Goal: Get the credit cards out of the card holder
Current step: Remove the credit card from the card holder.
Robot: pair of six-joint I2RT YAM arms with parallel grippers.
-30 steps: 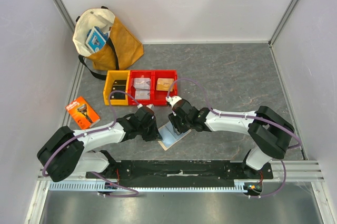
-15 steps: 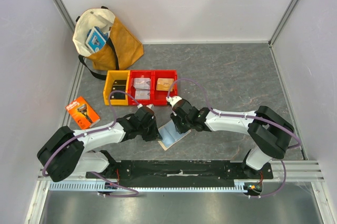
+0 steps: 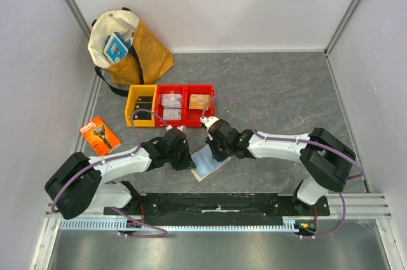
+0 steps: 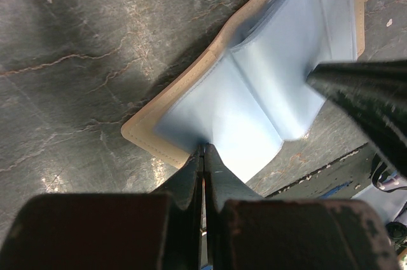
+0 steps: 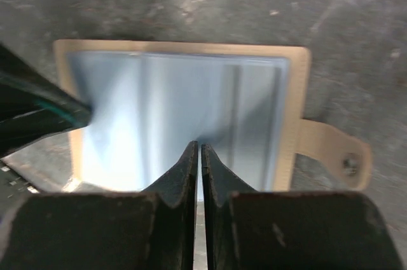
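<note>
Card holder lies open just nearer than the red bins, between both pincers. Left wrist: left gripper closed tight at its blue sleeve edge. Right wrist: right gripper nearly closed, tips on that sleeve.

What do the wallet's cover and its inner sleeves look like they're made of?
Wallet cover: probably leather or imitation leather, tan and matte, with faint stitching along the edge. Sleeves: likely soft clear plastic, pale blue and glossy, catching glare and creasing. Snap on the tab: seemingly metal.
</note>
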